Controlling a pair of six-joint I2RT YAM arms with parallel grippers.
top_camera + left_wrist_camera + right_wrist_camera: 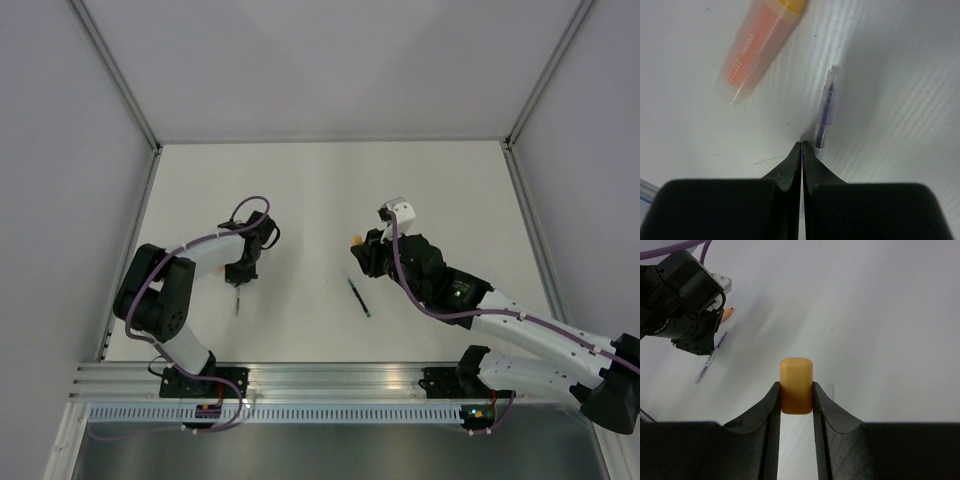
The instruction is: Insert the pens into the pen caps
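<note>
Three pens, one cap. The left gripper (802,145), closed and empty, has an orange highlighter (757,47) and a clear violet pen (826,110) just ahead. The right gripper (796,388) pinches a stubby orange cap (796,371); a dark green-tipped pen (359,298) lies near it.

Top view overhead, whole table (300,180); 2 wrist views close, low; right wrist, top share left gripper (705,351)
</note>
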